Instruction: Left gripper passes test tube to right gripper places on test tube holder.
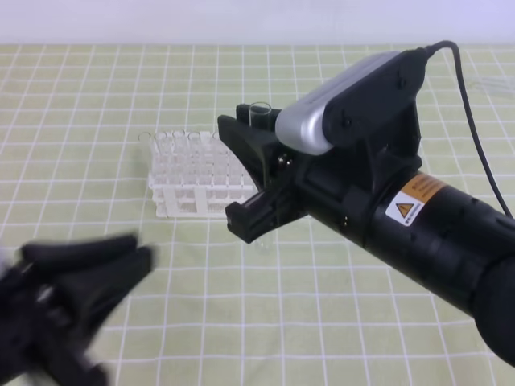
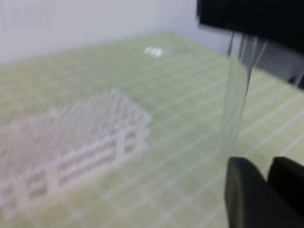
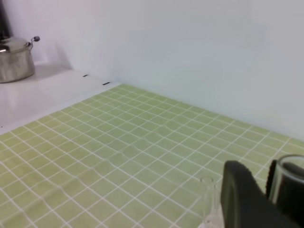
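A green cloth [image 1: 241,322] with a white grid covers the table, and the test tube holder [image 1: 197,181] stands on it as the one fixed landmark. Far behind the holder, in the right wrist view, a steel kettle [image 3: 14,59] sits on a white counter beside the cloth.

The right arm fills the space to the right of the holder, and its body hides the holder's right end and the cloth behind it. The right gripper [image 1: 251,173] hangs over the right part of the holder, slightly above it. Its jaws are clamped on the test tube [image 1: 259,112], which stands upright between them; the open rim shows above the upper finger in the high view and the clear lower end below the fingers, the rest masked by the black fingers. The left wrist view shows the tube's clear lower length [image 2: 236,95] hanging below the dark gripper, faint and nearly see-through. Other clear tubes stand in the holder, too pale to count.

The left gripper [image 1: 88,277] is in front of the holder and to its left, well apart from it, smeared by motion blur. Its fingers look spread and carry nothing, though the blur leaves their exact gap unclear.
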Controlling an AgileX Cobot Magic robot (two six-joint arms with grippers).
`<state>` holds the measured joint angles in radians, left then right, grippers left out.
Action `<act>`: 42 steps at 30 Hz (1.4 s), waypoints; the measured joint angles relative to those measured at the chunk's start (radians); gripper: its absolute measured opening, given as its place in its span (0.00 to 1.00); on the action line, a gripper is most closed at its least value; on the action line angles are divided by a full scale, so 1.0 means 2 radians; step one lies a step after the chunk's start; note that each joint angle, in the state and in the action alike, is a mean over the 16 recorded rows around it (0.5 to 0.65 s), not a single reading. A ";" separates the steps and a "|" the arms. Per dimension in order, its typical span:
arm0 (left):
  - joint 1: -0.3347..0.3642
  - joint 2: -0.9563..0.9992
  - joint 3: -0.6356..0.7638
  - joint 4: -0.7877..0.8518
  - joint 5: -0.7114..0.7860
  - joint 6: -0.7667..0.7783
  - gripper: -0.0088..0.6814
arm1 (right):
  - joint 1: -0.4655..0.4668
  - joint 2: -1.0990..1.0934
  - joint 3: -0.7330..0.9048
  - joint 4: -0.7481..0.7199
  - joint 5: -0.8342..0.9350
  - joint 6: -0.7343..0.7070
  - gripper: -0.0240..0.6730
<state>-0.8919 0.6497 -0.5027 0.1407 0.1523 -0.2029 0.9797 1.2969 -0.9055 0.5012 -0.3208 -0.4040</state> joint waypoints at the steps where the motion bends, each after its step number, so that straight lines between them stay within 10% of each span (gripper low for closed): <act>1: 0.000 -0.017 0.006 0.000 0.010 0.000 0.20 | -0.001 0.000 0.000 0.000 0.001 0.000 0.16; 6: 0.000 -0.100 0.051 -0.002 0.024 -0.003 0.04 | -0.001 0.000 0.000 0.000 0.006 0.000 0.16; 21: 0.000 -0.208 0.243 -0.004 -0.132 -0.010 0.01 | -0.002 0.000 0.000 0.002 0.012 -0.005 0.16; 42: 0.000 -0.207 0.256 -0.003 -0.069 -0.010 0.01 | -0.107 0.000 0.010 -0.002 0.023 -0.013 0.16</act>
<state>-0.8919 0.2347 0.0102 0.1351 0.0143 -0.2221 0.7660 1.2969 -0.8856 0.4982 -0.2748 -0.4290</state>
